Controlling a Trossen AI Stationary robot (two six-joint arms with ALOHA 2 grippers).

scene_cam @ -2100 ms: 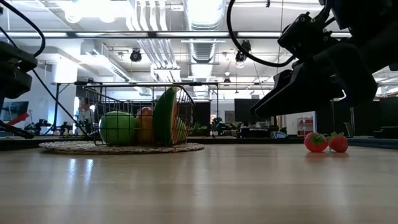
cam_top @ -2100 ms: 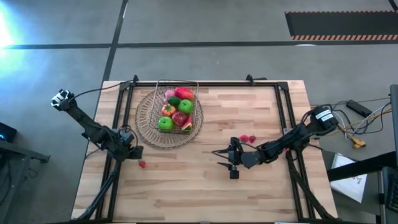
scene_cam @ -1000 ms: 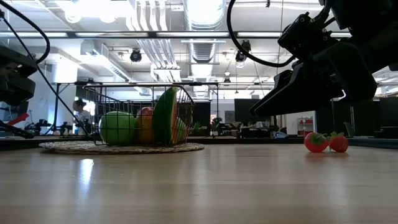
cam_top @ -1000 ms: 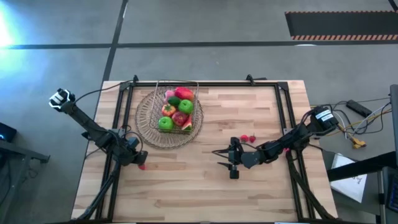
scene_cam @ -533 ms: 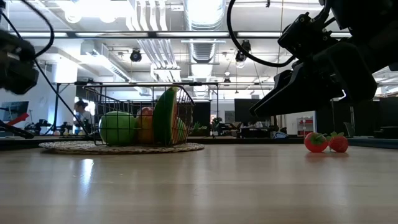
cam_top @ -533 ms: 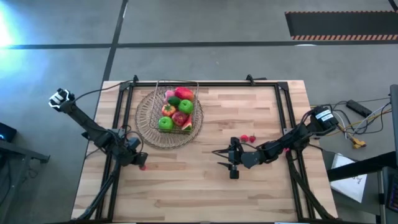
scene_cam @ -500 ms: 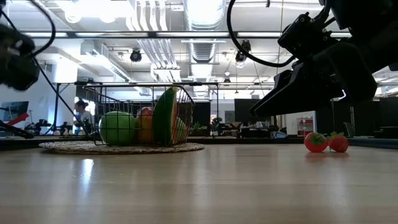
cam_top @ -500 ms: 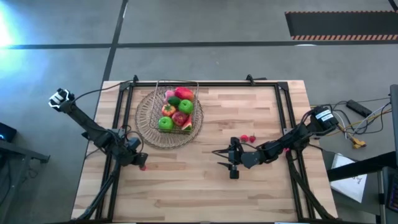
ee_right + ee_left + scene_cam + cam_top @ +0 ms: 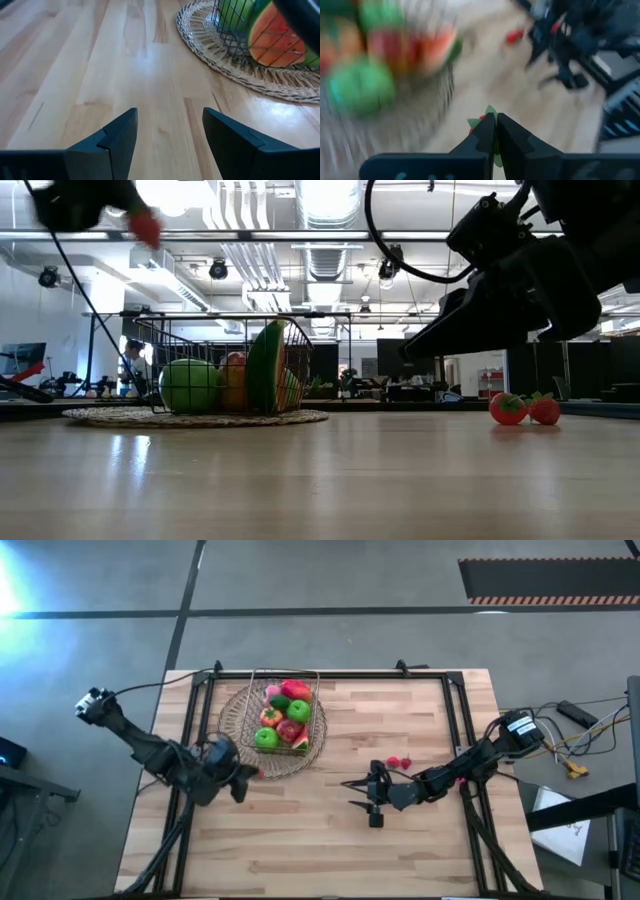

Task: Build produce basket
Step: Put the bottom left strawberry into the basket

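The wire basket (image 9: 286,712) stands on a round woven mat (image 9: 236,743) at the far left and holds green apples, a red apple, a watermelon slice and other toy produce (image 9: 232,382). My left gripper (image 9: 247,776) is raised beside the mat's near edge, shut on a tiny red berry (image 9: 481,120), which also shows in the low view (image 9: 147,227). My right gripper (image 9: 351,794) is open and empty, low over the middle of the table. Two more red berries (image 9: 399,762) lie on the table beside the right arm. My left gripper pinches the berry between its two fingertips. The berry's red body and green leaves (image 9: 490,111) stick out at the finger ends. The berry is lifted well clear of the table.
Black frame rails (image 9: 196,740) run along the table's left, far and right sides. Bare wood (image 9: 300,840) stretches across the near half of the table. The mat's rim (image 9: 225,65) and the basket lie ahead of my right gripper.
My left gripper has risen from the table with the red berry and gone toward the far right, toward the basket. The berry, which lay on the table near the left edge, is now lifted clear.
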